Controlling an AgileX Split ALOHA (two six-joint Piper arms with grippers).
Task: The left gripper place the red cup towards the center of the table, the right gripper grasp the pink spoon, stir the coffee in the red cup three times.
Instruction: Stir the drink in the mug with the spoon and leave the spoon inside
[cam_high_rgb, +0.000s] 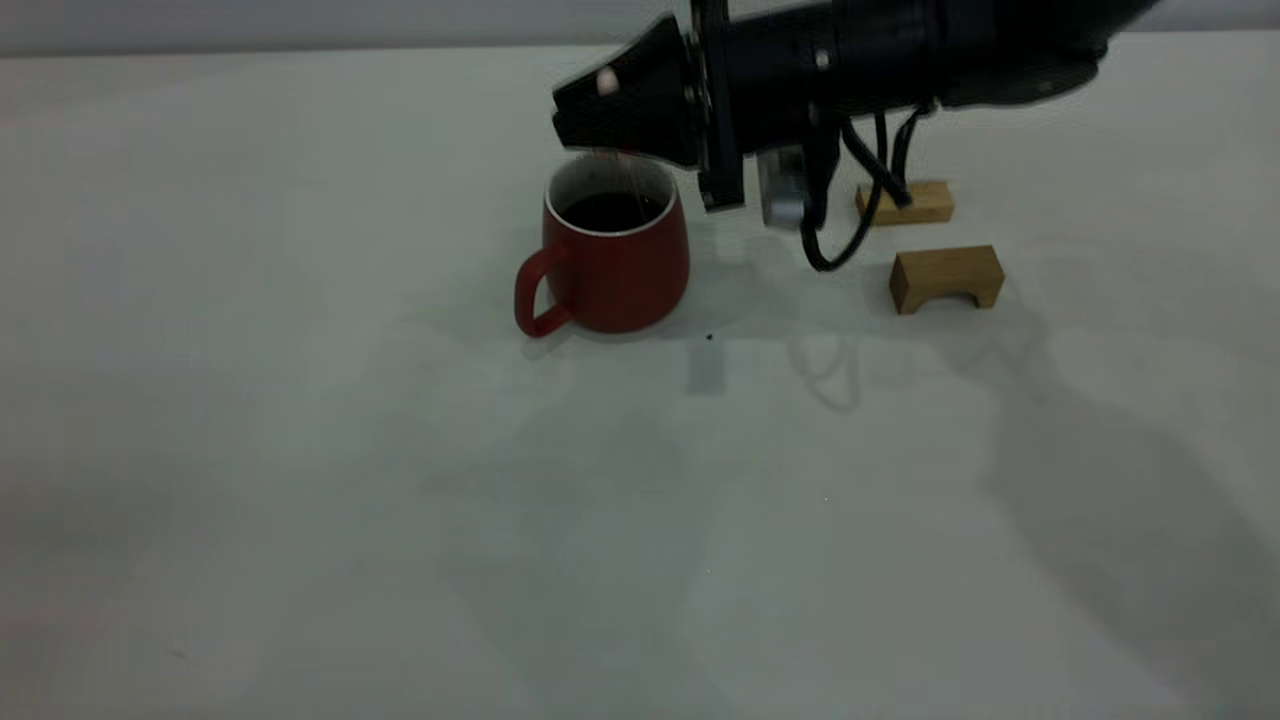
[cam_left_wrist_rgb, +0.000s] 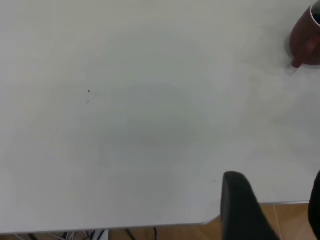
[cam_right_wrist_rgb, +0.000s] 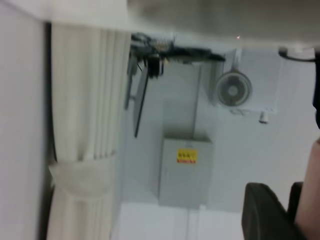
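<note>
A: Red cup (cam_high_rgb: 612, 262) where?

B: Upright near mid table (cam_high_rgb: 300, 520), handle toward the exterior view's left. Well clear of the two tan wooden blocks (cam_high_rgb: 946, 277) off to its right. Seen too at the edge of the left wrist view, far from the left gripper (cam_left_wrist_rgb: 275, 181).

A: L gripper?

B: Parked at the table edge, fingers (cam_left_wrist_rgb: 242, 205) spread, nothing between them.

A: R gripper (cam_high_rgb: 575, 112)?

B: Lying nearly level just above the cup rim, tips aimed at the view's left. Pinching the pink spoon (cam_high_rgb: 605, 82) by the handle, by the look of it: pink end poking out on top, shank blurred and dropping toward the coffee (cam_high_rgb: 610, 210). Bowl not visible, prob. under the surface.

A: So stirring step, probably. Count of turns?

B: Can't tell from here.

A: Tips for doing it well?

B: Small circles, centred over the coffee, away from the white inner wall. Cup light and squat, so a shove on the rim likely to slide it. Hold height const., bowl dipped but off the bottom. Slow enough for no splash. Firm pinch, no twist of the handle. Lift straight up after the 3rd turn.
</note>
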